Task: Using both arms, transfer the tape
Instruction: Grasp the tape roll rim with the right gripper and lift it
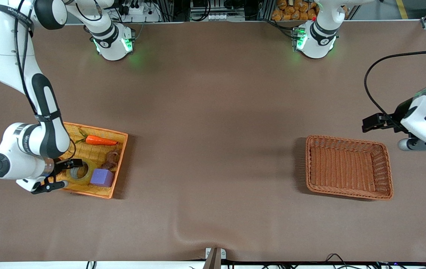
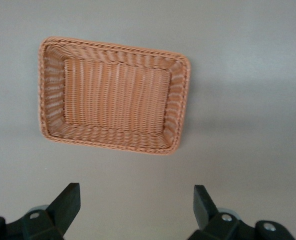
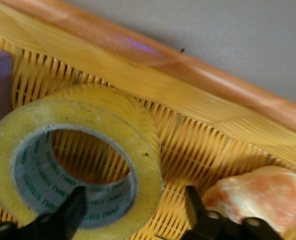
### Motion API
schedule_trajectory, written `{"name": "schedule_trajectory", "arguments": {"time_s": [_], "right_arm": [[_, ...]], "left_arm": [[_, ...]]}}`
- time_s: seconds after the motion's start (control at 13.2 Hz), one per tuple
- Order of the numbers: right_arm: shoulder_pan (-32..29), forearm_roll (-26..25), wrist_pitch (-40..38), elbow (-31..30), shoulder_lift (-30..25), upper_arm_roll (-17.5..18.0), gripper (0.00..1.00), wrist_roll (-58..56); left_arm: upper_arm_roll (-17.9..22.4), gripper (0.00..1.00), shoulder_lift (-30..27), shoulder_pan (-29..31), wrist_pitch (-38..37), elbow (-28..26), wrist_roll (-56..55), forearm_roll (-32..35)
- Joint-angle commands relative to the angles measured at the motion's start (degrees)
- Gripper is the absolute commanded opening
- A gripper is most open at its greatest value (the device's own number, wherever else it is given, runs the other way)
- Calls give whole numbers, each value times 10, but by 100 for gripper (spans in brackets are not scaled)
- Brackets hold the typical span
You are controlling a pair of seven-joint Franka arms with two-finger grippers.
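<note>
tape (image 1: 79,172): lies in the orange basket (image 1: 117,170) at the right arm's end of the table, beside a purple cube (image 1: 102,177)
right gripper (image 1: 58,174): down in that basket, jaws apart, one inside the tape's hole, one outside its wall, not clamped yet
left gripper (image 2: 135,207): moving high above the table near the brown wicker basket (image 1: 348,167), jaws wide apart, holding nothing
done: reach only
left: grab, lift, hand over, drop

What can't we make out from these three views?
- Right gripper on the tape: contact unclear; one finger sits inside the hole, the other outside, their bases cut off by the right wrist view's edge.
- Dark brown item in the orange basket: too small in the front view.
- Left gripper: only the fingertips show in the left wrist view.
</note>
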Motion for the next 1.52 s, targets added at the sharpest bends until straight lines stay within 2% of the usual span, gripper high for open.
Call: {"name": "schedule_trajectory", "arguments": {"time_s": [0.0, 0.23, 0.68, 0.99, 1.29, 1.44], "right_arm": [[-4, 7, 1, -8, -7, 6, 0, -11], [-2, 4, 3, -2, -9, 7, 0, -21], [9, 0, 16, 41, -11, 7, 0, -125], [7, 0, -11, 67, -35, 7, 0, -202], [15, 5, -87, 125, -43, 12, 0, -220], [47, 7, -141, 163, -43, 23, 0, -214]], "left_arm": [[0, 100, 4, -28, 15, 9, -12, -12], [0, 100, 8, -46, 17, 9, -27, -13], [1, 100, 8, -45, 17, 9, -26, -10], [0, 100, 9, -45, 19, 9, -26, -12], [1, 100, 8, -43, 19, 9, -25, -13], [0, 100, 8, -38, 19, 9, -15, -12]]}}
